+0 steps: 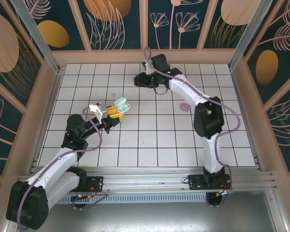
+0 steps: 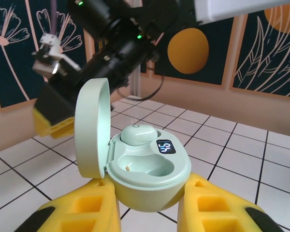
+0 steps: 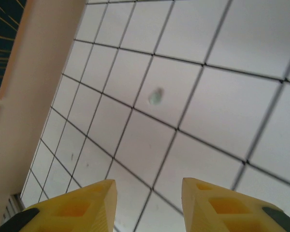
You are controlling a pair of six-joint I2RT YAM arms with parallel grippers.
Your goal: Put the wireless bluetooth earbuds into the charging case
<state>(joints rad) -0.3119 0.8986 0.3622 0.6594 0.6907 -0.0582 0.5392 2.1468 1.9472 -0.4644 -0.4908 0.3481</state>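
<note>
From above, the left gripper (image 1: 118, 111) pinches the pale mint green, pebble-shaped plastic charging case (image 1: 122, 103), lid up. The right gripper (image 1: 138, 80) hovers far back.

Left wrist: one mint seated earbud (image 2: 137, 133), near well empty.

Right wrist: fingers spread, empty, above a tiny mint bead-like loose earbud (image 3: 155, 96). It might squirt from the pads.

The display (image 2: 166, 147) seems to read "45".

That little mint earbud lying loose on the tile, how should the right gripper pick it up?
Probably from straight above: the mint earbud lies low and alone on the tile floor, leaving nothing to reach under. Set the open jaws of the right gripper astride its narrower width and pinch its middle.
</note>
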